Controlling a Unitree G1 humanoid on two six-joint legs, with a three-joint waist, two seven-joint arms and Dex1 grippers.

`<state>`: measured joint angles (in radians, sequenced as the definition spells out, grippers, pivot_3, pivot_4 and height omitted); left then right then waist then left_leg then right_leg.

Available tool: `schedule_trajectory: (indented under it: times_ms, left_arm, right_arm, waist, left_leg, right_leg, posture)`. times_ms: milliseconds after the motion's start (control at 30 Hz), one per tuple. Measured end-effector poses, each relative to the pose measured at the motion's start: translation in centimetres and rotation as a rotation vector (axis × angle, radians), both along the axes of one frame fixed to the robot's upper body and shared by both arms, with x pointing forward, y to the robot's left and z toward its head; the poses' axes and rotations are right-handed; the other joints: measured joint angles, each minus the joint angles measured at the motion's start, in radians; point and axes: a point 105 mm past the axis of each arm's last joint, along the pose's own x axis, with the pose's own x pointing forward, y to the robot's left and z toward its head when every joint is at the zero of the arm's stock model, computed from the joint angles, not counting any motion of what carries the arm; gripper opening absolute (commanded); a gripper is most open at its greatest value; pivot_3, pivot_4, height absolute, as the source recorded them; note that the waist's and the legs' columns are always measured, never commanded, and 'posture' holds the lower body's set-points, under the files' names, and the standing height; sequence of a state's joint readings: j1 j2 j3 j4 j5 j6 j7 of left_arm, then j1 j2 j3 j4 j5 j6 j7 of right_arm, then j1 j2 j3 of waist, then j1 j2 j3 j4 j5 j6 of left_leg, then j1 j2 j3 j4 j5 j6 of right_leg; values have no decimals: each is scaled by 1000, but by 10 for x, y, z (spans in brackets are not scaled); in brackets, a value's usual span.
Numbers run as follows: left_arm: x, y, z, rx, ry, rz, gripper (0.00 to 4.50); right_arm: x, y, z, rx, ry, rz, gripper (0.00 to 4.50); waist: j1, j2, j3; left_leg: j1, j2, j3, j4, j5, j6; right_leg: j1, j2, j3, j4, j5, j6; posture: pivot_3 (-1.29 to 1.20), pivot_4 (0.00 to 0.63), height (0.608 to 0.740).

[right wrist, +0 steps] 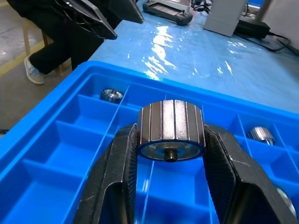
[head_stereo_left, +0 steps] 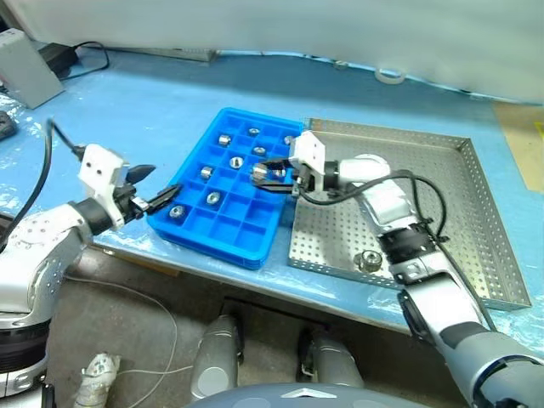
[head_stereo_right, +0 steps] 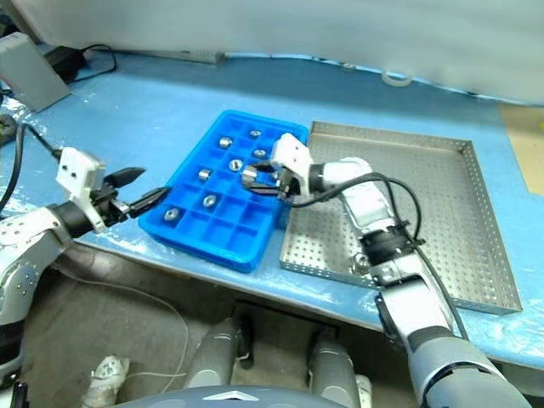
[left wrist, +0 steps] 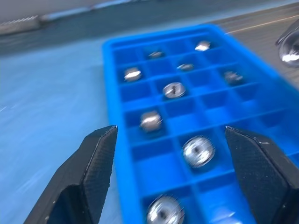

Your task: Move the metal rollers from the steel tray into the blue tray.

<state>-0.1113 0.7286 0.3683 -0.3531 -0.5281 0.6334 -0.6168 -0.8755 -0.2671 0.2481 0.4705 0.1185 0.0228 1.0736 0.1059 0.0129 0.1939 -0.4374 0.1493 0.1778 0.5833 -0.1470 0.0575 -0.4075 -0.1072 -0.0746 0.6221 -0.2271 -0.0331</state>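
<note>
My right gripper (head_stereo_left: 265, 172) is shut on a metal roller (right wrist: 170, 129), a ridged silver cylinder, and holds it above the middle compartments of the blue tray (head_stereo_left: 246, 240). Several rollers lie in the tray's compartments (left wrist: 198, 150). One roller (head_stereo_left: 370, 260) rests near the front of the steel tray (head_stereo_left: 463, 212), beside my right forearm. My left gripper (head_stereo_left: 160, 189) stands open just off the blue tray's left front corner, nothing between its fingers (left wrist: 93, 163).
A blue sheet covers the table (head_stereo_left: 153, 102). A grey box (head_stereo_left: 27, 66) and a black cable (head_stereo_left: 85, 59) sit at the far left. A roll of tape (head_stereo_left: 390, 75) lies at the back. The table's front edge runs just below both trays.
</note>
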Motion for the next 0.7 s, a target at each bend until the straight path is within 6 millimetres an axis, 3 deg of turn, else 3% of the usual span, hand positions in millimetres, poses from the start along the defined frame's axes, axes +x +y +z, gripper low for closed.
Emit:
schedule_trajectory:
  times_ms: [133, 333, 433, 567, 700]
  left_arm:
    - [-8, 13, -3, -2, 3, 55, 3879]
    - [-11, 9, -2, -17, -17, 61, 3879]
    - [-12, 4, -2, -30, -23, 53, 3879]
    - [-10, -6, -9, -51, -4, 26, 3879]
    - [-5, -14, -8, -54, -5, -8, 3879]
  right_arm:
    - [9, 28, -5, 26, 15, 11, 1607]
    - [1, 55, -29, -12, 23, 71, 1607]
    - [5, 48, -38, -40, 27, 50, 1607]
    - [15, 17, -45, -97, 48, 2, 1607]
    - [7, 2, -45, -120, 39, 45, 1607]
  waist:
    - [20, 0, 0]
    - [45, 0, 0]
    - [50, 0, 0]
    - [51, -1, 0]
    - [46, -1, 0]
  left_leg:
    - [0, 1, 0, -4, 1, -2]
    - [0, 1, 0, -5, 1, -2]
    - [0, 1, 0, -5, 1, -3]
    - [0, 1, 0, -5, 2, -3]
    - [1, 4, 0, -5, 3, -5]
  right_leg:
    - [-1, 0, -2, 0, -2, -3]
    - [-2, 0, -3, 0, -3, -4]
    - [-1, 0, -3, 1, -3, -4]
    - [0, 0, -3, 2, -2, -5]
    - [0, 3, -3, 1, -2, -4]
  posture:
    - [338, 150, 740]
    - [345, 150, 740]
    - [333, 150, 740]
    - [300, 150, 740]
    - [263, 150, 740]
